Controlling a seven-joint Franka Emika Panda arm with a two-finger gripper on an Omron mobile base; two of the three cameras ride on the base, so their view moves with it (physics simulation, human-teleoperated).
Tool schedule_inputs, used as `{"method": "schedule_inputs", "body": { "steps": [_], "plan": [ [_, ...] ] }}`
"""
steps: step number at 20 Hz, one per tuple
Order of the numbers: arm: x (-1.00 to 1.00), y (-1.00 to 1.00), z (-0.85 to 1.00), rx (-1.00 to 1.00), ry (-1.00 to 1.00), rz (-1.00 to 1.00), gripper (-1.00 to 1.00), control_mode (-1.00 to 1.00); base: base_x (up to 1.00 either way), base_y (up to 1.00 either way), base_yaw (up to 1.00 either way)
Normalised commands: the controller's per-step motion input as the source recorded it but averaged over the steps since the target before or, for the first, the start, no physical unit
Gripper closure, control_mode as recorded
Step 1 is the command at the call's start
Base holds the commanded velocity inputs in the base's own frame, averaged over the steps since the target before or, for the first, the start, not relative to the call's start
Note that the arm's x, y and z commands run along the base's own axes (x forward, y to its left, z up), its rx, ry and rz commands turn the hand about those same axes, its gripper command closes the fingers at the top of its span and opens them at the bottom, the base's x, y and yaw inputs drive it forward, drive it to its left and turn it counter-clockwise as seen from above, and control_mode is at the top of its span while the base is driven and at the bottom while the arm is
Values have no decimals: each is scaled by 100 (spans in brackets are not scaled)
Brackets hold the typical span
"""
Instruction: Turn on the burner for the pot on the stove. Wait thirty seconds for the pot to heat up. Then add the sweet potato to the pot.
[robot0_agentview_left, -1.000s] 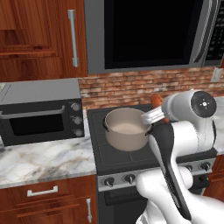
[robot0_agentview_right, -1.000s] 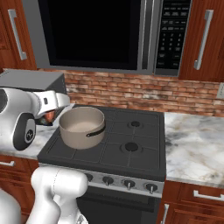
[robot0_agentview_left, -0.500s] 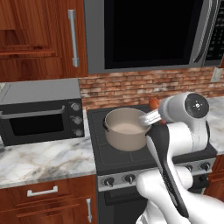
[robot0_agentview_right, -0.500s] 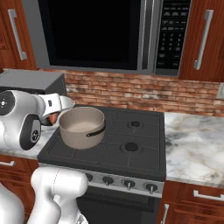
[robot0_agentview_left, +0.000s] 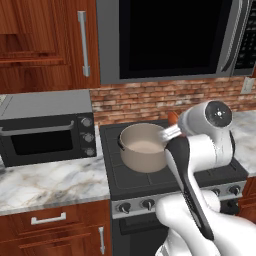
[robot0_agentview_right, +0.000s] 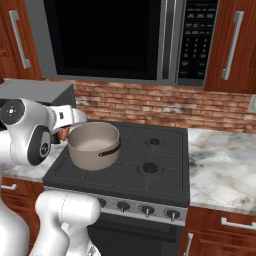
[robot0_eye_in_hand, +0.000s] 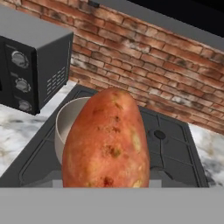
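pincer status: we see the gripper (robot0_eye_in_hand: 106, 186) grasping the sweet potato (robot0_eye_in_hand: 106, 139), which stands lengthwise in front of the hand camera and hides the finger tips; the jaws stand partly apart, closed against the tuber's sides. in the left base view, a sliver of the reddish-orange tuber shows behind the white wrist, above and behind the right rim of the pot (robot0_agentview_left: 144, 153). in the right base view, a small orange patch shows between the wrist and the pot's left wall.

we locate the pot on the front-left burner (robot0_agentview_right: 87, 171) of the stove (robot0_agentview_right: 150, 176), upright, with its pale inside exposed and one dark side handle facing the front. the sweet potato hangs just beside the pot's rim, raised above the cooktop, not inside the pot.

we note a row of black knobs (robot0_agentview_right: 147, 210) along the steel front strip. we cannot tell their settings. no flame can be made out under the pot.

a grey toaster oven (robot0_agentview_left: 47, 128) sits on the marble counter (robot0_agentview_left: 52, 182) left of the stove. a brick backsplash (robot0_agentview_right: 165, 106) runs behind, with a microwave (robot0_agentview_left: 170, 40) above.
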Motion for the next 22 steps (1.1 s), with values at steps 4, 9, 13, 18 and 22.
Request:
{"method": "schedule_inputs", "body": {
  "steps": [4, 9, 13, 18, 22],
  "plan": [
    [28, 0, -14, 1, 1, 0, 100, -100, 0, 0, 0],
    [24, 0, -25, 2, 0, 0, 100, -100, 0, 0, 0],
    [27, 0, -32, 2, 0, 0, 100, -100, 0, 0, 0],
    [31, 0, -25, 2, 3, 0, 100, -100, 0, 0, 0],
    [20, 1, -4, 1, 10, -1, 100, -100, 0, 0, 0]
  ]
}}
